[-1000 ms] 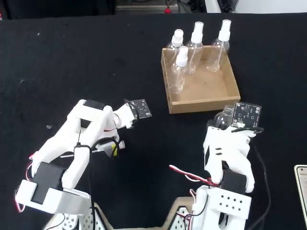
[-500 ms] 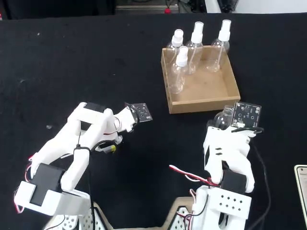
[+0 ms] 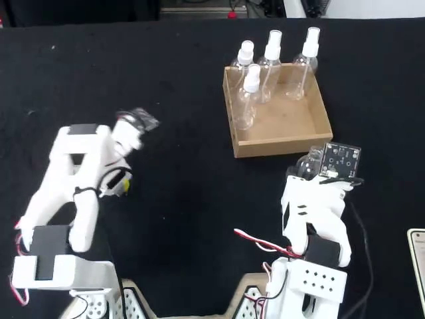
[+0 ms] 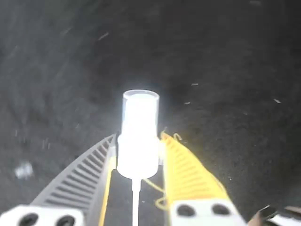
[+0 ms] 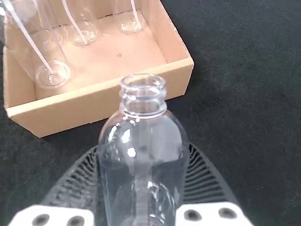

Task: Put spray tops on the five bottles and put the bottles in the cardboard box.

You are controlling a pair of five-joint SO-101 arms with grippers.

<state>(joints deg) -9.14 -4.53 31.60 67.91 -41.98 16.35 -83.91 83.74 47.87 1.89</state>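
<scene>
My left gripper (image 4: pixel 137 146) is shut on a white spray top (image 4: pixel 139 134), its thin dip tube running back between the fingers. In the high view that gripper (image 3: pixel 118 184) hangs over the left part of the black table. My right gripper (image 5: pixel 142 151) is shut on a clear, capless bottle (image 5: pixel 141 141) with its open neck toward the cardboard box (image 5: pixel 94 104). Seen from above, this bottle (image 3: pixel 307 164) is just in front of the box (image 3: pixel 279 143). Several capped bottles (image 3: pixel 247 93) stand in the box's far half.
A black cloth (image 3: pixel 179 80) covers the table. A pale flat object (image 3: pixel 417 256) lies at the right edge. The near right part of the box floor (image 3: pixel 285 119) is bare.
My left arm has swung away to the left and farther back, carrying the spray top with it. The right arm and its bottle have stayed put.
</scene>
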